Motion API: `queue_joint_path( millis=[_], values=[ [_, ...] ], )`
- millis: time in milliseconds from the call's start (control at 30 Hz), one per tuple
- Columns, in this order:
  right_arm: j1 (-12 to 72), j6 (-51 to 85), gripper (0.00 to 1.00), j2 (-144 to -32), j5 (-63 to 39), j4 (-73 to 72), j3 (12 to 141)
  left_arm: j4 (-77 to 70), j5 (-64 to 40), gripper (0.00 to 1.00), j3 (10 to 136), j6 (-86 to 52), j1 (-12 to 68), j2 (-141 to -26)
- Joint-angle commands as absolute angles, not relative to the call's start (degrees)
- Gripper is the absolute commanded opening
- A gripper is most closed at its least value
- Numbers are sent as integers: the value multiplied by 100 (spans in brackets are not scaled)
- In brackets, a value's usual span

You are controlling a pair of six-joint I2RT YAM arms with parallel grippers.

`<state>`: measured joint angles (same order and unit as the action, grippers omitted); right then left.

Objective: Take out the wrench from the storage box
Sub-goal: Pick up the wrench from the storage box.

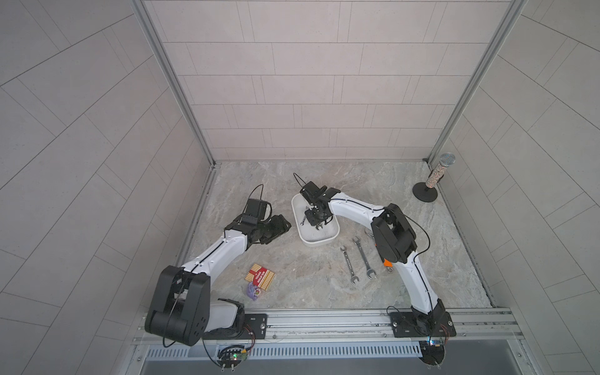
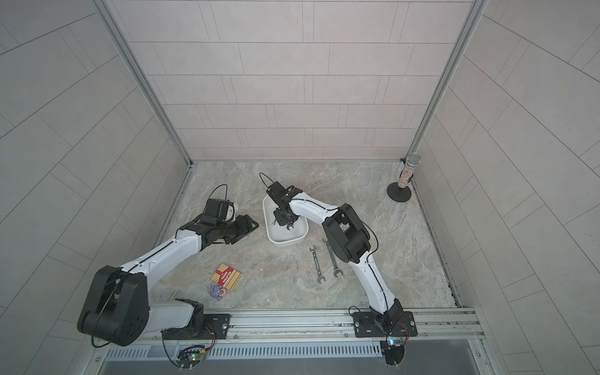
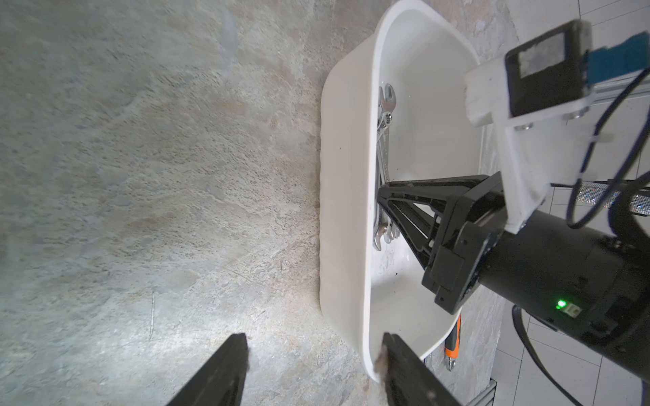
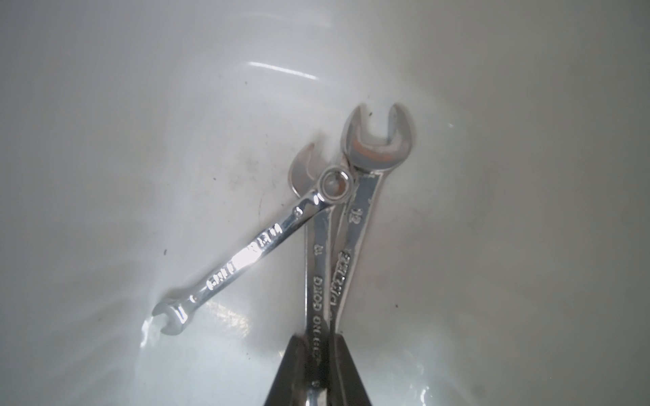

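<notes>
The right gripper (image 4: 316,342) reaches down into the white storage box (image 1: 321,239), its fingers pinched tight on the shank of a wrench (image 4: 318,281) lying inside. A smaller wrench (image 4: 242,260) rests across it. The left gripper (image 3: 313,339) hangs just beside the box, fingers apart, holding nothing.

White rounded storage box (image 4: 140,105): smooth, glossy, plastic-looking, with a few dark specks. Small silver combination wrench (image 4: 242,262): mirror-polished metal. Silver open-end wrench stamped 12 (image 4: 355,228) and slimmer silver open-end wrench (image 4: 318,281): duller satin metal, raised lettering. Grey-beige stone-patterned counter (image 3: 140,175): matt, mottled. Black right gripper (image 4: 316,339): matt.
</notes>
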<state>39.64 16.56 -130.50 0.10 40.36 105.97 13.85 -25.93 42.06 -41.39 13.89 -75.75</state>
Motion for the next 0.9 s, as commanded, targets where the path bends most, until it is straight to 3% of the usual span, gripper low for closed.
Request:
queue_joint_path(
  millis=[0,400,867],
  values=[
    [3949,1705,12,-13032,77,4371,10687,1355,-2639,67,4156,-4113,1379,-7568],
    [3816,1727,26,-13076,-493,4504,10706,1327,-2663,67,4162,-4122,1371,-7561],
    [3716,1745,4,-13029,-547,4554,10816,1319,-2657,67,4166,-4117,1372,-7554]
  ],
)
